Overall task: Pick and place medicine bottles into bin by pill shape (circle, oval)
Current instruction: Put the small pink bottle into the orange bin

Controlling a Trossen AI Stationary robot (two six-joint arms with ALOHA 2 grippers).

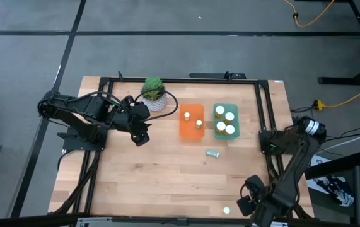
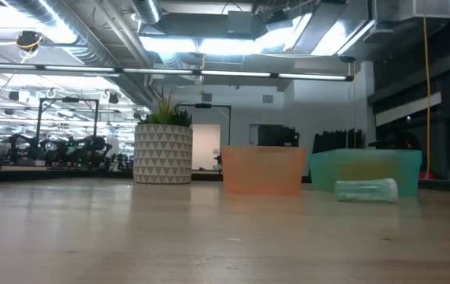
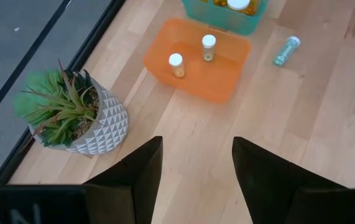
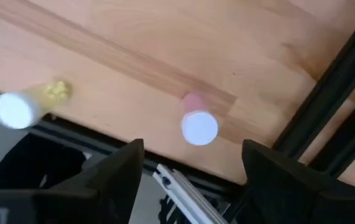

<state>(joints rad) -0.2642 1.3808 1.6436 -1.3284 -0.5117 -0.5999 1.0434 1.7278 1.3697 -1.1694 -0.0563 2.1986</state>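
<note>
Two medicine bottles [image 3: 176,64] stand in the orange bin [image 1: 191,122], and several stand in the teal bin [image 1: 226,121]. One bottle [image 1: 212,153] lies on its side on the table in front of the bins. My right gripper [image 4: 193,180] hangs open, pointing down, over the table's near right corner. Below it an upright white-capped bottle [image 4: 199,126] stands between the lines of its fingers, with no touch. A second bottle [image 4: 25,106] with yellow pills shows blurred beside it. My left gripper [image 3: 196,174] waits open above the table, left of the bins.
A green plant in a white patterned pot [image 1: 154,93] stands at the far edge, left of the orange bin. A black frame [image 4: 332,93] runs along the table's right and near edges close to my right gripper. Bare wood lies in the table's middle and left.
</note>
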